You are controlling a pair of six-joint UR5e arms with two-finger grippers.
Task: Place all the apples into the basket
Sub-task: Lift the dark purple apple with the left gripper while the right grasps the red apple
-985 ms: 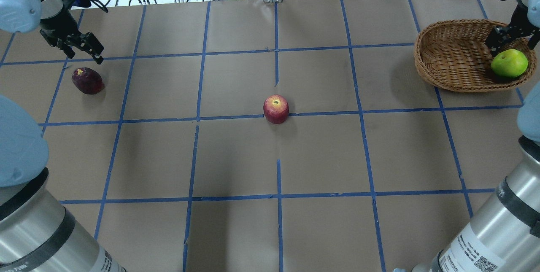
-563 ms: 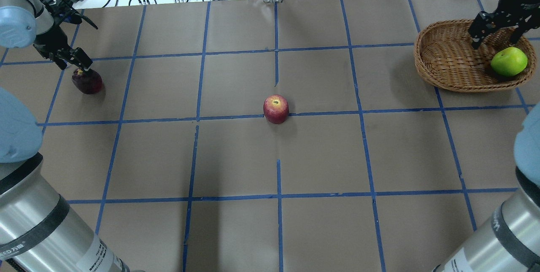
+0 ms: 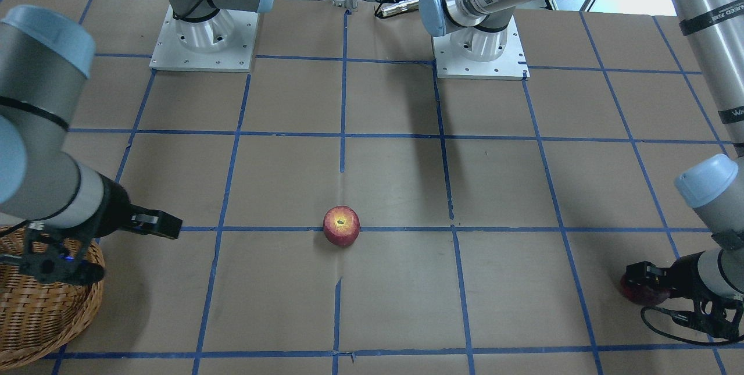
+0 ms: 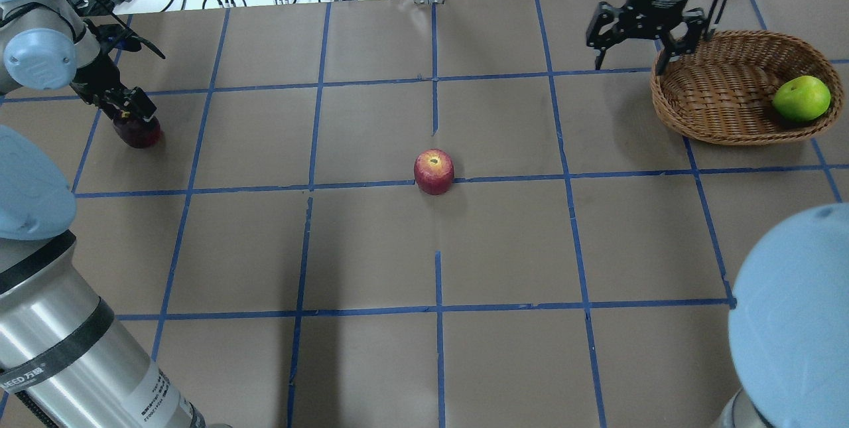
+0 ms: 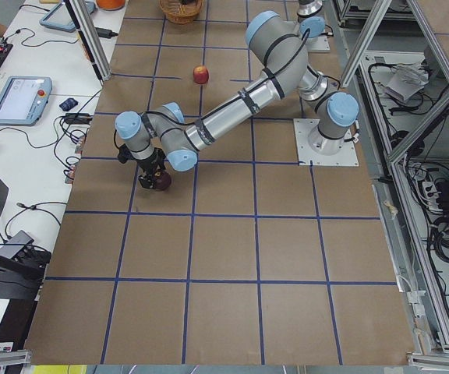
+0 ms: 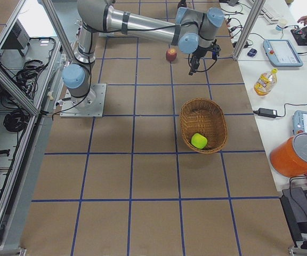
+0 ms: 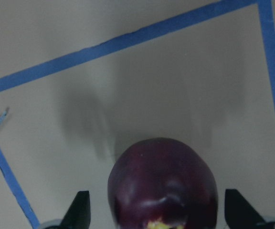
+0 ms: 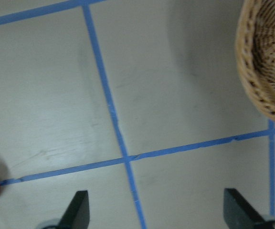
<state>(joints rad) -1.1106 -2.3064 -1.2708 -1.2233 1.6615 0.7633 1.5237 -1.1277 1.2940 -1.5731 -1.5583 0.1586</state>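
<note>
1. The left fingers (image 7: 79, 212) are standing open on either side of the maroon apple (image 7: 161, 181), with a gap showing on both sides, so they are holding nothing. The apple is sitting on the tabletop (image 4: 371, 249) at the robot's far left. Being round and glossy, it is likely to squirt out and roll if the fingers are closing too high on its curve.
2. The basket (image 4: 723, 129) is sitting at the opposite end, so a weak grip is risking a drop on the long carry. The red apple (image 4: 434, 172) is lying mid-tabletop, roughly in that path.
3. The right fingers (image 8: 78, 212) are spread wide and empty, hovering just beside the basket's rim on the outside, toward mid-tabletop. If both arms are working toward the middle together, they are risking a collision.
4. The green apple (image 4: 801, 97) is resting inside the basket against its outer wall. The basket is shallow, so an apple released from too high is risking bouncing out.
</note>
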